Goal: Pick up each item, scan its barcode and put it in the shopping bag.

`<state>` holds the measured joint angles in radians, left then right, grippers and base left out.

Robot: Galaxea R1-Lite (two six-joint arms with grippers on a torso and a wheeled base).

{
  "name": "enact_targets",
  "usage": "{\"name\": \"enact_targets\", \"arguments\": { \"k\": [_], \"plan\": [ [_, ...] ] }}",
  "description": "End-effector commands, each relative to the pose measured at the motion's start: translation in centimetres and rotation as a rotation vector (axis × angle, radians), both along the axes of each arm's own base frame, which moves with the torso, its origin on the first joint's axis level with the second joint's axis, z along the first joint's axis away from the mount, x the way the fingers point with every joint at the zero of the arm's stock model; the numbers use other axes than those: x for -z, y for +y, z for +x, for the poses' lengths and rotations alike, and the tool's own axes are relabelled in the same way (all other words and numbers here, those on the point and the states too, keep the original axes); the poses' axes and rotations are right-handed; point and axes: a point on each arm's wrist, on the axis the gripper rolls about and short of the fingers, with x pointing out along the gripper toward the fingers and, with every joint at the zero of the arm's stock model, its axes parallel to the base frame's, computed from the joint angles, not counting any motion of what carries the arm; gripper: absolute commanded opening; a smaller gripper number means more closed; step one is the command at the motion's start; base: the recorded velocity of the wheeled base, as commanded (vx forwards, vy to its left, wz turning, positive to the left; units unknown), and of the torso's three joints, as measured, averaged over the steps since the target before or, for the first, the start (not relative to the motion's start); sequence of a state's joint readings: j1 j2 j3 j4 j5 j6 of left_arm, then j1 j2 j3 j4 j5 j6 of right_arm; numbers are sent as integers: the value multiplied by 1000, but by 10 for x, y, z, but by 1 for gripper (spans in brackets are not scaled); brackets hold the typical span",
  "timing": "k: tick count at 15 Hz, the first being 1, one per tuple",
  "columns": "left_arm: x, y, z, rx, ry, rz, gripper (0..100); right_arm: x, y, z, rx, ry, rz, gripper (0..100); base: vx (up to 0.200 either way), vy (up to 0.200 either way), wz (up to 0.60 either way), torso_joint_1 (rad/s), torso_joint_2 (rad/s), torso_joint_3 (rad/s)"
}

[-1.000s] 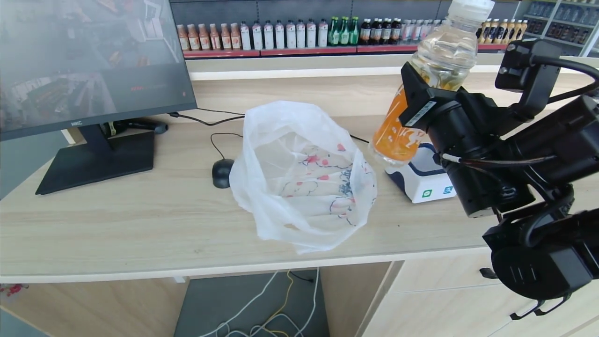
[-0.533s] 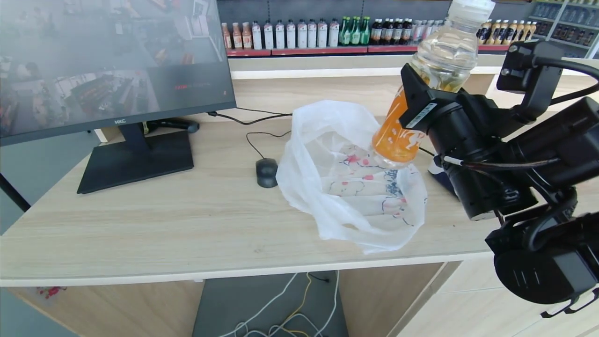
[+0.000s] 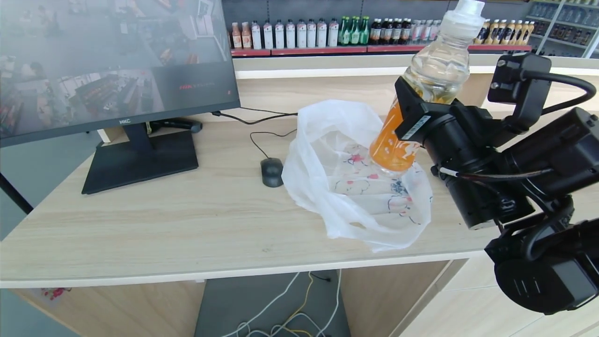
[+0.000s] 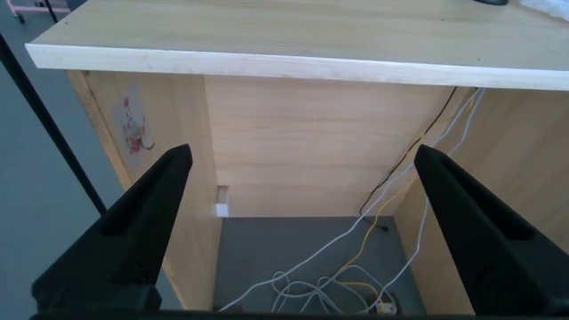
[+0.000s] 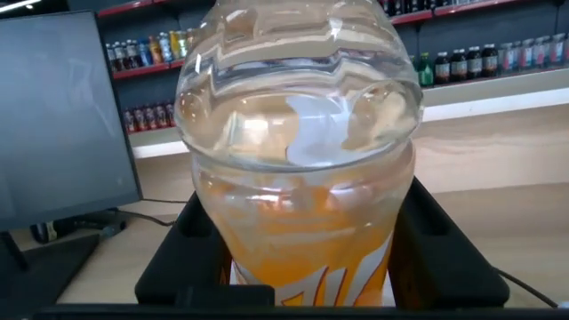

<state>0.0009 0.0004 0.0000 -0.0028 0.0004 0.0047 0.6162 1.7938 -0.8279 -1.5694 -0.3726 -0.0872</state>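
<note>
We see our right gripper [image 3: 414, 119] clamped on the bottle [image 3: 423, 89], which tilts with its orange base over the open shopping bag [image 3: 327, 187] by the table's [image 3: 164, 224] front edge. Our left gripper [image 4: 302, 231] hangs below that edge, its jaws spread wide.

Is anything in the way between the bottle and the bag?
No, nothing visible is. The right gripper holds the bottle tilted in the air, its bottom end just over the shopping bag's open mouth, with only air between them.
</note>
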Motion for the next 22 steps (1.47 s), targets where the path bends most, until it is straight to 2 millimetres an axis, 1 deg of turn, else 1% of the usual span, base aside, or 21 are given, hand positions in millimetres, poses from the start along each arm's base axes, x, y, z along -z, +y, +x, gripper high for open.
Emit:
{"name": "enact_targets", "arguments": {
  "k": [1, 3, 7, 9, 10, 12, 15, 16, 18, 22],
  "plan": [
    [0, 0, 0, -2, -1, 0, 100, 3, 2, 1, -1, 11, -16, 0, 0, 0, 0, 0, 0, 0],
    [0, 0, 0, 0, -1, 0, 100, 2, 4, 4, -8, 42, -45, 0, 0, 0, 0, 0, 0, 0],
    [0, 0, 0, -2, -1, 0, 100, -18, 16, 20, -47, 87, -124, 0, 0, 0, 0, 0, 0, 0],
    [0, 0, 0, -2, -1, 0, 100, -23, 21, 27, -51, 120, -148, 0, 0, 0, 0, 0, 0, 0],
    [0, 0, 0, -2, -1, 0, 100, -24, 20, 34, -42, 131, -156, 0, 0, 0, 0, 0, 0, 0],
    [0, 0, 0, -2, -1, 0, 100, -20, 21, 45, -29, 140, -160, 0, 0, 0, 0, 0, 0, 0],
    [0, 0, 0, 0, -1, 0, 100, -4, 20, 62, -58, 160, -200, 0, 0, 0, 0, 0, 0, 0],
    [0, 0, 0, 0, -1, 0, 100, 1, 19, 72, -64, 163, -211, 0, 0, 0, 0, 0, 0, 0],
    [0, 0, 0, -2, -1, 0, 100, 11, 24, 84, -75, 184, -195, 0, 0, 0, 0, 0, 0, 0],
    [0, 0, 0, -2, -1, 0, 100, 21, 35, 103, -81, 182, -184, 0, 0, 0, 0, 0, 0, 0]
  ]
}}
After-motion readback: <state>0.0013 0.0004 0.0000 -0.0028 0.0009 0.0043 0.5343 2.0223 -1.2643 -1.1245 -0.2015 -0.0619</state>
